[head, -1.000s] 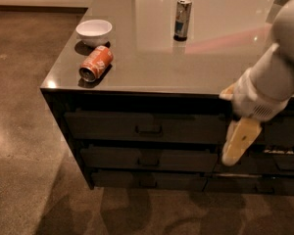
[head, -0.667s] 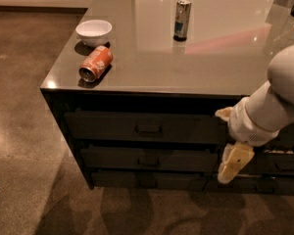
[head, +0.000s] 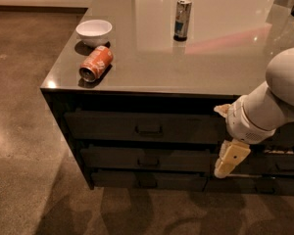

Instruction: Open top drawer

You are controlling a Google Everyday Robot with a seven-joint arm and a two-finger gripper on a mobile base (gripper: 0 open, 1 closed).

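The top drawer [head: 112, 126] is the wide dark front just under the grey countertop [head: 210, 58]. It looks closed, and its small bar handle [head: 148, 129] sits at its centre. My gripper [head: 230, 160] hangs pointing down from the white arm [head: 269, 106] at the right. It is to the right of the handle and lower, level with the second drawer [head: 117, 158], and holds nothing that I can see.
On the countertop a white bowl [head: 94, 31] and an orange can [head: 95, 63] on its side lie near the left corner. A silver can [head: 183, 19] stands upright further back. A third drawer [head: 137, 180] is lowest. More dark drawer fronts [head: 284, 166] continue right.
My arm has dropped and shifted slightly left, taking the gripper from top-drawer height to second-drawer height. The drawers and the countertop items have not moved.
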